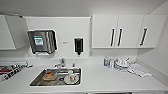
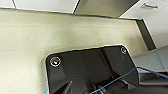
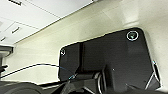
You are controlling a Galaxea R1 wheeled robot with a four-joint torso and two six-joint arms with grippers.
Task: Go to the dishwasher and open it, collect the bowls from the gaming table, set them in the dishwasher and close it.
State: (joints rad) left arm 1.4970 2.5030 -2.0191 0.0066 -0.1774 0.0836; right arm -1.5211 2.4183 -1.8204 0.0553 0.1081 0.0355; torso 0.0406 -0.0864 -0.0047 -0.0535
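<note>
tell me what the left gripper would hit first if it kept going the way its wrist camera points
Most likely the pale speckled floor, which lies open ahead of the wrist plate. Beyond it come the white cabinet fronts. The fingers are hard to make out and depth is unclear, so this is a guess.

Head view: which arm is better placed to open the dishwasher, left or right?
Right, as a guess: the dark strip under the counter lies right of the sink and may be the dishwasher's top. The wrist views favour neither arm.

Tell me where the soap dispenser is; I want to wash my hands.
In the head view, the black soap dispenser hangs on the wall above the sink, between the paper towel dispenser and the white wall cabinets.
</note>
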